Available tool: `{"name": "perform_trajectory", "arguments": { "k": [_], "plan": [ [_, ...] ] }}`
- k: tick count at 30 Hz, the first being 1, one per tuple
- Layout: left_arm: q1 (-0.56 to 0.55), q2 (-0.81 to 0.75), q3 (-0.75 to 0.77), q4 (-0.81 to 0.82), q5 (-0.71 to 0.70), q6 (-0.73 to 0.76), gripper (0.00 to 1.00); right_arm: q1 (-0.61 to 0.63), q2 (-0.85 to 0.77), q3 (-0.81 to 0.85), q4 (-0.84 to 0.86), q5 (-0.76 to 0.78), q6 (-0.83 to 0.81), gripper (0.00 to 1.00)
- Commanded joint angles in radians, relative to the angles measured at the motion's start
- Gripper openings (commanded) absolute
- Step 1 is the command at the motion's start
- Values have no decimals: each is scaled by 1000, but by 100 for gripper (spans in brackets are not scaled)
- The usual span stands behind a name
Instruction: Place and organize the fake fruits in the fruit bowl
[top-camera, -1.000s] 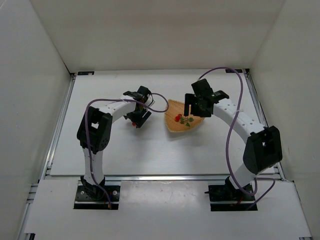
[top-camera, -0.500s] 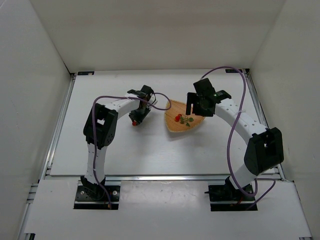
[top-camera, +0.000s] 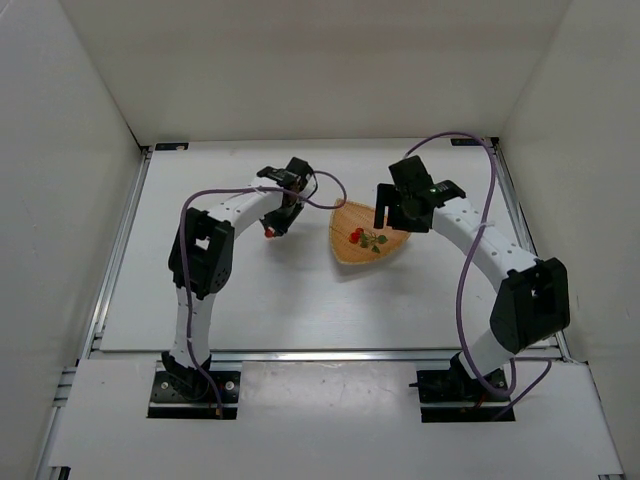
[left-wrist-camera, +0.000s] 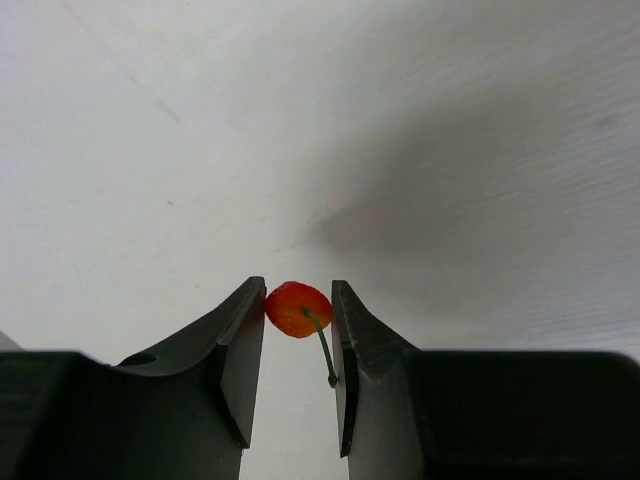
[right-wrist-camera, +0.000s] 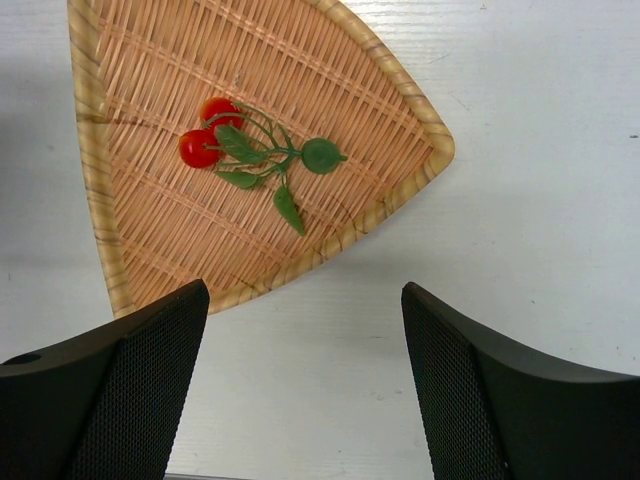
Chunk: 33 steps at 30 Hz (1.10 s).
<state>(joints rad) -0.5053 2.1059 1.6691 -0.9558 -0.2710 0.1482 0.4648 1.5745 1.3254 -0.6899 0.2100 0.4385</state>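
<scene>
A single red-orange fake fruit (left-wrist-camera: 297, 308) with a thin green stem sits pinched between the tips of my left gripper (left-wrist-camera: 298, 288), which is shut on it above the white table. From above, that fruit (top-camera: 268, 232) shows left of the fruit bowl (top-camera: 350, 258), under the left gripper (top-camera: 273, 225). The woven, rounded-triangle fruit bowl (right-wrist-camera: 88, 140) holds a cluster of two red fake fruits (right-wrist-camera: 208, 133) with green leaves. My right gripper (right-wrist-camera: 303, 292) stands open over the table just past the bowl's edge, nothing between its fingers; it also shows in the top view (top-camera: 388, 212).
White walls enclose the table on three sides. A metal rail (top-camera: 122, 240) runs along the left edge. Purple cables (top-camera: 470, 230) loop over both arms.
My left gripper has shut on the single fake fruit and shifted a little toward the back of the table with it. The right gripper has barely moved.
</scene>
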Motion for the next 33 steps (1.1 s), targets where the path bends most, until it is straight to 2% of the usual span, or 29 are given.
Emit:
{"name": "perform_trajectory", "arguments": {
  "k": [1, 5, 10, 14, 17, 18, 19, 20, 21, 22, 24, 29, 33],
  "plan": [
    [-79, -87, 139, -14, -65, -4, 10, -3, -71, 3, -14, 43, 19, 82],
    [-160, -66, 250, 15, -39, 14, 10, -26, -116, -40, -40, 101, 66, 82],
    [-232, 26, 337, 86, 84, 48, 12, -90, -198, -115, -62, 158, 175, 82],
    [-285, 107, 443, 106, 182, 66, 21, -120, -281, -178, -62, 189, 204, 82],
    [-308, 152, 495, 115, 196, 67, 25, -149, -329, -206, -62, 189, 195, 82],
    [-308, 152, 504, 115, 196, 67, 29, -159, -347, -221, -71, 189, 195, 82],
    [-308, 163, 505, 115, 196, 67, 38, -170, -356, -221, -71, 189, 186, 82],
    [-317, 163, 520, 115, 185, 67, 59, -170, -357, -233, -71, 189, 186, 84],
    [-317, 163, 520, 115, 176, 57, 86, -179, -372, -242, -71, 189, 186, 85],
    [-317, 152, 520, 115, 165, 57, 93, -180, -387, -242, -71, 189, 177, 87],
    [-317, 117, 520, 115, 115, 47, 100, -192, -401, -242, -71, 198, 177, 92],
    [-297, -7, 477, 124, -49, 27, 100, -247, -410, -242, -71, 157, 112, 100],
    [-178, -147, 384, 124, -111, -13, 100, -294, -390, -253, -71, 70, 78, 100]
  ]
}}
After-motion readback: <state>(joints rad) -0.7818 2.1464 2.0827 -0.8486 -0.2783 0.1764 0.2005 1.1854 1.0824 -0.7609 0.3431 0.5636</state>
